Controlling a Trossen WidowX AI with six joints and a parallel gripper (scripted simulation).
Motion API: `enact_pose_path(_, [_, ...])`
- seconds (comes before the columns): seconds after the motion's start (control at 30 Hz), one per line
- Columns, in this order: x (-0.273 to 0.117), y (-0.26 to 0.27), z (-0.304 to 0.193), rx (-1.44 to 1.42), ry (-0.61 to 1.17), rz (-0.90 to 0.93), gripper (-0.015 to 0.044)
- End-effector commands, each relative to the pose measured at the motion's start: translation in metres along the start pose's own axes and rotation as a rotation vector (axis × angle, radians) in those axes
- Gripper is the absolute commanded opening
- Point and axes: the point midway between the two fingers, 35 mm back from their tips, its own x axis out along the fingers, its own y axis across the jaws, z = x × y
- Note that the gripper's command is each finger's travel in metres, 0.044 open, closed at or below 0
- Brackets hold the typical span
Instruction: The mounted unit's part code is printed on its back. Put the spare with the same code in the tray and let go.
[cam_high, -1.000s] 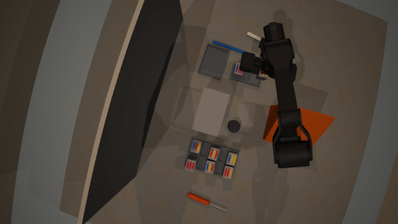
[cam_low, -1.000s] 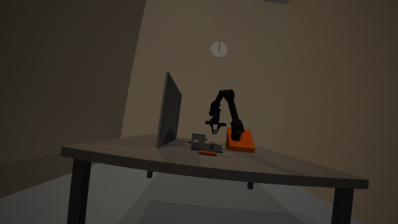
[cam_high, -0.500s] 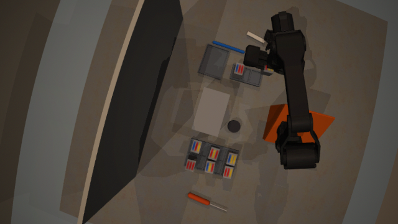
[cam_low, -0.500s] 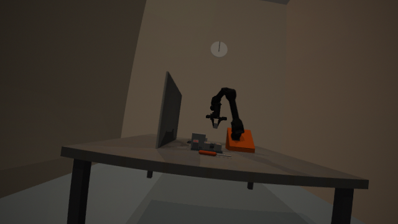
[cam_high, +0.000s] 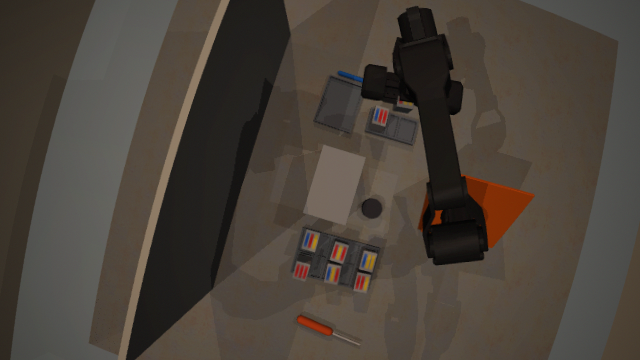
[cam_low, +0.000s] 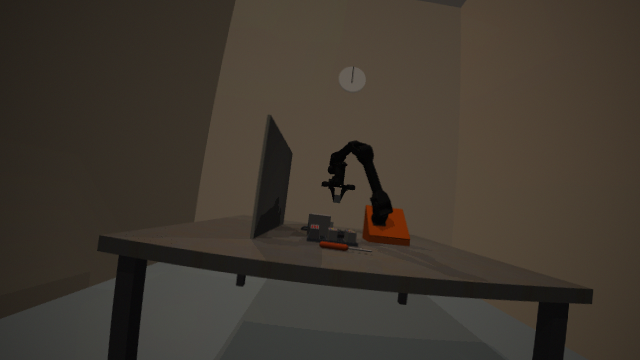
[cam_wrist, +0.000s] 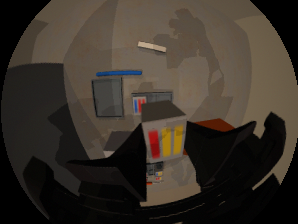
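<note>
Holding a small grey block-shaped unit with red and yellow stripes on its face (cam_wrist: 165, 137), our black parallel-jaw gripper (cam_wrist: 166, 156) is clamped on its two side walls and hangs well above the brown worktop (cam_high: 525, 125). In the wrist view the striped face points toward the camera, and the fingers bracket it left and right. Ahead of the gripper and below it lies the shallow dark grey square tray (cam_high: 339, 103), with a grey two-slot holder (cam_high: 391, 125) between, one slot bearing a block striped blue and red (cam_high: 380, 116). Far behind the gripper, near the arm's orange base plate (cam_high: 500, 205), sits the grey six-slot rack of striped spares (cam_high: 335, 260). We judge the block to be rigid, light and smooth-sided, so the squeeze needs to stay firm, yet it should not deform. Its flat parallel sides look like the right hold, low on the walls, leaving the coded face readable. Being smooth, it could slip or twist if tilted sharply. We cannot tell from these views whether its stripes match any spare's exactly.
</note>
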Motion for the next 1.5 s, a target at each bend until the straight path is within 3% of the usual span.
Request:
enact_pose_path(0.0, [0.0,0.016,0.005,0.009,0.006,0.002,0.0])
enact_pose_path(0.9, [0.008,0.125,0.009,0.037,0.023,0.005,0.0])
enact_pose_path(1.47, [0.019,0.129,0.01,0.037,0.023,0.005,0.0])
